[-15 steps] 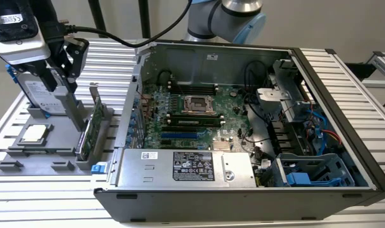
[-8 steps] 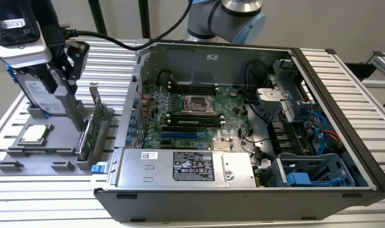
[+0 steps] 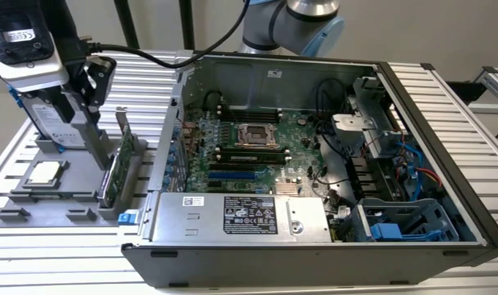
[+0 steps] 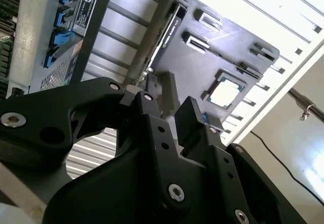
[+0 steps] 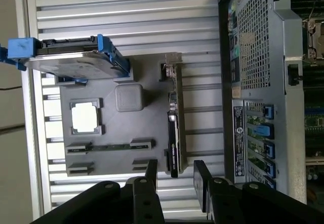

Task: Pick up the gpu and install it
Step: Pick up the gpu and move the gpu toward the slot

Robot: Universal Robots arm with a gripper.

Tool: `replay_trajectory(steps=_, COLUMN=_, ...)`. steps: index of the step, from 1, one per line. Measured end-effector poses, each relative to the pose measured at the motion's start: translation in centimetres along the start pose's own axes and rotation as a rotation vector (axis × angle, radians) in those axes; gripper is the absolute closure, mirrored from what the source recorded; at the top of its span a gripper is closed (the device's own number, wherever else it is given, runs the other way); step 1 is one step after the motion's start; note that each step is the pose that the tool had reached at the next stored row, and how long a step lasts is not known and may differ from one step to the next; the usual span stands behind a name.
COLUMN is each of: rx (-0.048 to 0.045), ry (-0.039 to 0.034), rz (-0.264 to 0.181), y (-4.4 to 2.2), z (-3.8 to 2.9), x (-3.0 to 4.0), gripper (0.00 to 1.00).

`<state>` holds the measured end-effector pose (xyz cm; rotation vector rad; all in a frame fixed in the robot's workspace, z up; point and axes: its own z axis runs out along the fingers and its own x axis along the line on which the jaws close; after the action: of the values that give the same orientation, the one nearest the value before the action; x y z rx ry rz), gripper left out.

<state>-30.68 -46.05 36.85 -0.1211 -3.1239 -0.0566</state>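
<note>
The gpu [image 3: 115, 167], a thin green card with a silver bracket, stands on edge in the grey holder [image 3: 44, 210].

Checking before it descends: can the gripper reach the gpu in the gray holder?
Likely yes. The gripper has open jaws lined up either side of the gpu, whose upper edge stands exposed in the holder; the hard drive sits apart from it.

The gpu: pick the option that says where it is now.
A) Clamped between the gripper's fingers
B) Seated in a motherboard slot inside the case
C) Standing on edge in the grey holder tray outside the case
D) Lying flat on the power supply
C: the gpu stands on edge in the grey holder tray beside the computer case, and the open gripper holds nothing.
</note>
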Motion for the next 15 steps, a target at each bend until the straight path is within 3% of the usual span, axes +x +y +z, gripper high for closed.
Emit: replay_trajectory(steps=15, rx=0.0009, ry=0.0090, rz=0.000, y=-0.03, z=0.74, x=-0.02, gripper=0.00)
